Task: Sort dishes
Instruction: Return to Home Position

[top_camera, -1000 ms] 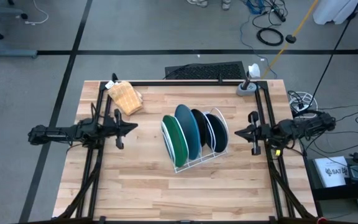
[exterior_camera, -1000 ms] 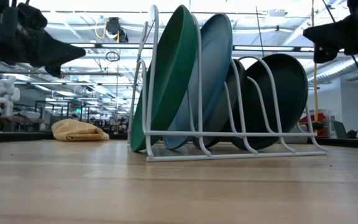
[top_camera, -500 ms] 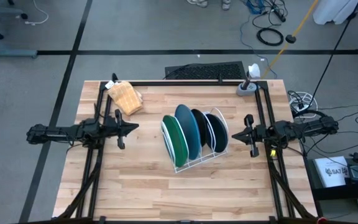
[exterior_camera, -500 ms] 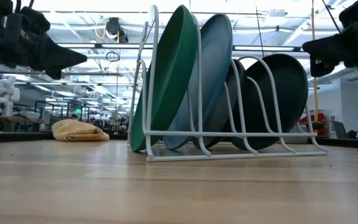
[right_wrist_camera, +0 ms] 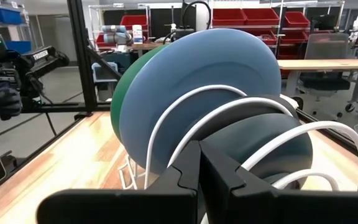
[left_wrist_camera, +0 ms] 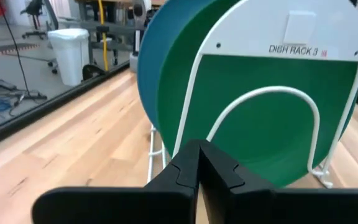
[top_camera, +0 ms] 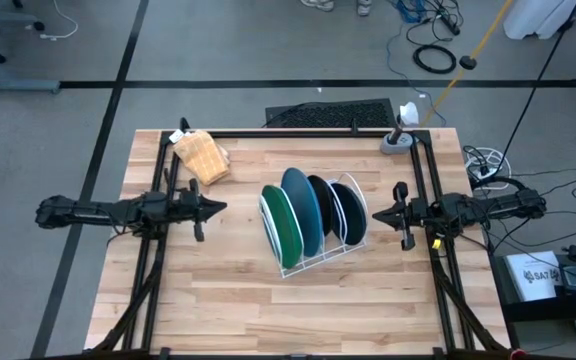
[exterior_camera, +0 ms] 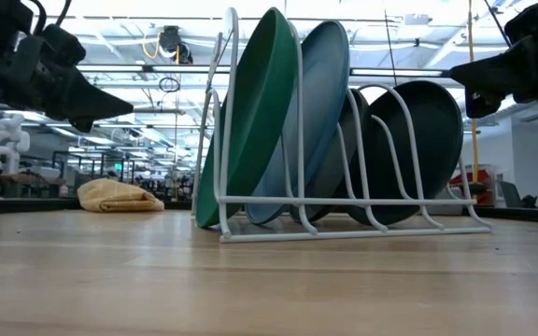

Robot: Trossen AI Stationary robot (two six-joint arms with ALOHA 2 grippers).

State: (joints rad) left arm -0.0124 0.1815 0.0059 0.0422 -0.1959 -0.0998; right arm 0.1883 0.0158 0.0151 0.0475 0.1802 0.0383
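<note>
A white wire rack (top_camera: pixel 313 255) stands on its base at the table's middle. Four plates stand on edge in its slots. From left to right they are the large green plate (top_camera: pixel 281 228), the large blue plate (top_camera: pixel 301 205), the smaller black plate (top_camera: pixel 320 205) and the smaller dark teal plate (top_camera: pixel 347 212). My left gripper (top_camera: pixel 221 208) is shut and hovers left of the rack, pointing at the green plate (left_wrist_camera: pixel 272 137). My right gripper (top_camera: pixel 375 213) is shut and hovers right of the rack, pointing at the dark teal plate (right_wrist_camera: pixel 272 149).
A folded tan towel lies at the table's far left. A grey stand (top_camera: pixel 397 140) sits at the far right corner. Black frame rails (top_camera: pixel 173 180) run along the left, right and far edges. Bare wood (top_camera: pixel 268 310) lies in front of the rack.
Both grippers have barely moved sideways. Both have sunk a little. Both have stayed shut. The plates and the rack have not moved.
</note>
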